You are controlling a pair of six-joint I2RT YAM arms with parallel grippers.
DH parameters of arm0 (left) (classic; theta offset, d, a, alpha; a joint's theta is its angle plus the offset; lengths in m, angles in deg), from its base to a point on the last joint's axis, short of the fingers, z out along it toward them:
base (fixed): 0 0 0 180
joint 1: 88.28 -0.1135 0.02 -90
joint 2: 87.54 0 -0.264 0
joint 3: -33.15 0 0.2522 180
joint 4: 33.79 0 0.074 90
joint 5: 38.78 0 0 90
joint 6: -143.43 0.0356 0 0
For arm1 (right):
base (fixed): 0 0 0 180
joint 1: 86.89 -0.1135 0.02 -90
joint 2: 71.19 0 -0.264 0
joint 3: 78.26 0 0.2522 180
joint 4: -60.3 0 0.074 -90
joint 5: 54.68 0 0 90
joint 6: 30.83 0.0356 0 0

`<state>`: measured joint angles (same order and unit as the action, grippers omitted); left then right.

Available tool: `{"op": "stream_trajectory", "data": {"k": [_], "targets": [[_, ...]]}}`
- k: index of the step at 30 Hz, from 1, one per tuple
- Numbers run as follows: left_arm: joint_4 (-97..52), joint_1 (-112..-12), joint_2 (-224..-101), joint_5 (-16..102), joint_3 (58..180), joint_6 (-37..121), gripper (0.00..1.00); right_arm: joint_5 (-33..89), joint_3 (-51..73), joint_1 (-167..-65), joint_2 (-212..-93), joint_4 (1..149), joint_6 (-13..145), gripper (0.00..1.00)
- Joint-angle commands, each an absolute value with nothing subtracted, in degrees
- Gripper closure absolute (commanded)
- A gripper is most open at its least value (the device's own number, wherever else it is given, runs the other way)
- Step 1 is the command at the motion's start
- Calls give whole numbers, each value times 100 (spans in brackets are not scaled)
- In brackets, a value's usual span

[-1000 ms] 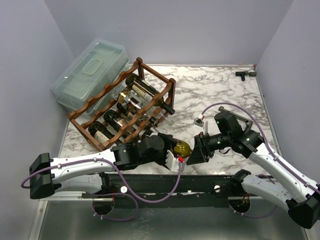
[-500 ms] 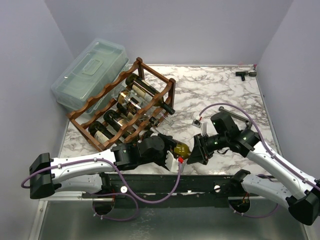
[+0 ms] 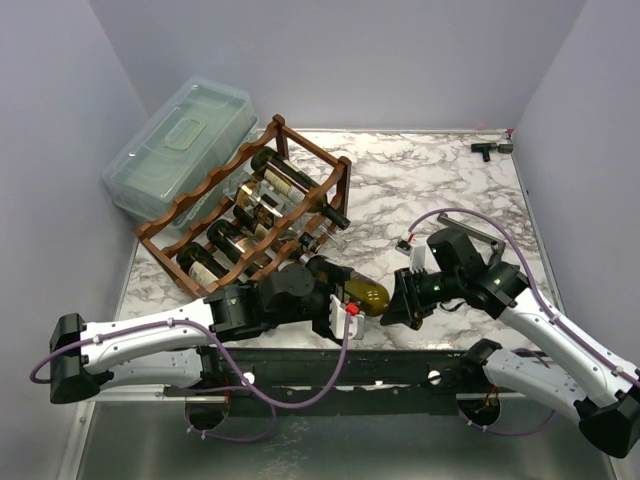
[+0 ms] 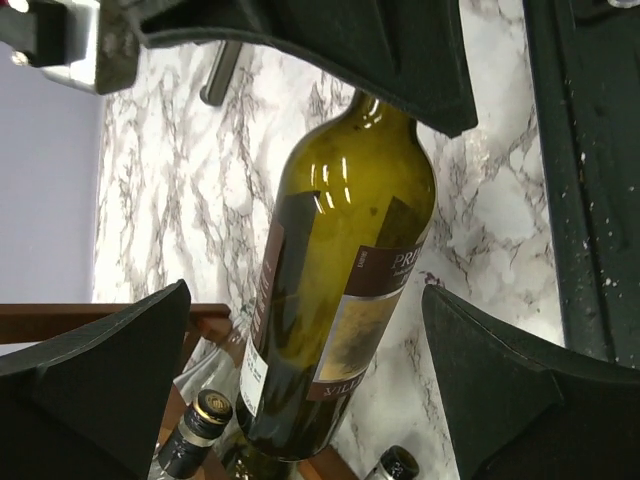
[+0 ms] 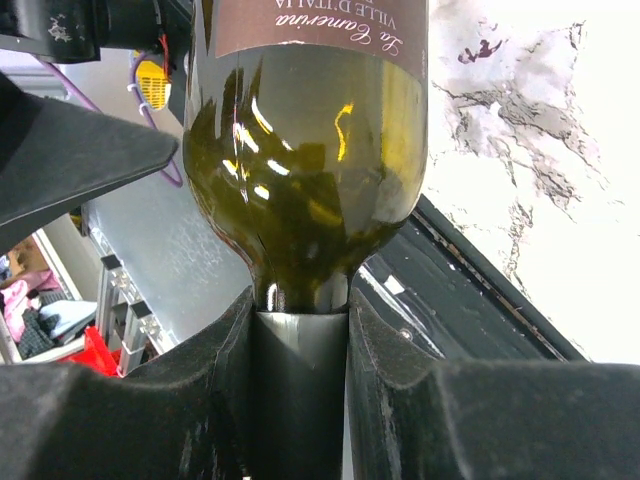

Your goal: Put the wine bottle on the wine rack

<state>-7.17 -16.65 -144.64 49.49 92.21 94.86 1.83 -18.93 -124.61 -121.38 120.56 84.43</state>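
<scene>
An olive-green wine bottle point(image 3: 365, 294) with a brown label lies near the table's front edge, its base toward the wine rack point(image 3: 250, 215) and its neck toward the right arm. My right gripper point(image 3: 399, 301) is shut on the bottle's neck point(image 5: 298, 300), which sits squeezed between both fingers point(image 5: 400, 390). My left gripper point(image 3: 335, 292) is open, its fingers point(image 4: 520, 390) standing wide on either side of the bottle body point(image 4: 340, 250) without touching it. The reddish-brown rack point(image 4: 60, 320) holds several other bottles point(image 3: 285, 185).
A clear plastic lidded box point(image 3: 180, 140) stands behind the rack at the back left. A small black part point(image 3: 487, 149) lies in the far right corner. A small white connector point(image 3: 403, 243) and a purple cable point(image 3: 470, 215) lie near the right arm. The table's dark front rail point(image 5: 480, 290) runs just under the bottle's neck.
The left gripper has let go of the bottle and opened wide, its arm rising a little. The right gripper has shut on the neck, and the bottle has shifted slightly right.
</scene>
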Motion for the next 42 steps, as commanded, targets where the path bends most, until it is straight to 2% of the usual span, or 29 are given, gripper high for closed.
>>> {"op": "stream_trajectory", "data": {"k": [1,6,12,18,20,24,31,42], "targets": [[-982,-1746,-14061,4529,9493,9010,1,-91,-1809,-12466,-11903,11647,8343,100],[-1662,-2269,-13804,4896,9785,8110,1,-415,-1792,-12466,-11707,11646,8266,100],[-2166,-3410,-13799,5639,10072,6840,1,-698,-1788,-12469,-11673,11620,8178,100],[-2039,-3876,-14325,6740,10228,6398,2,-830,-1736,-12467,-11725,11555,8091,100],[-1738,-3916,-14576,6893,10389,6348,7,-844,-1736,-12469,-11718,11475,8111,100],[-1322,-4005,-14949,6942,10680,6127,26,-1098,-1791,-12462,-11757,11262,8145,100],[-1082,-4134,-15299,7100,10838,5906,30,-1456,-1825,-12469,-11934,10958,8151,100],[-777,-4293,-15819,6845,11063,5712,47,-1888,-2043,-12468,-12100,9972,8589,100]]}}
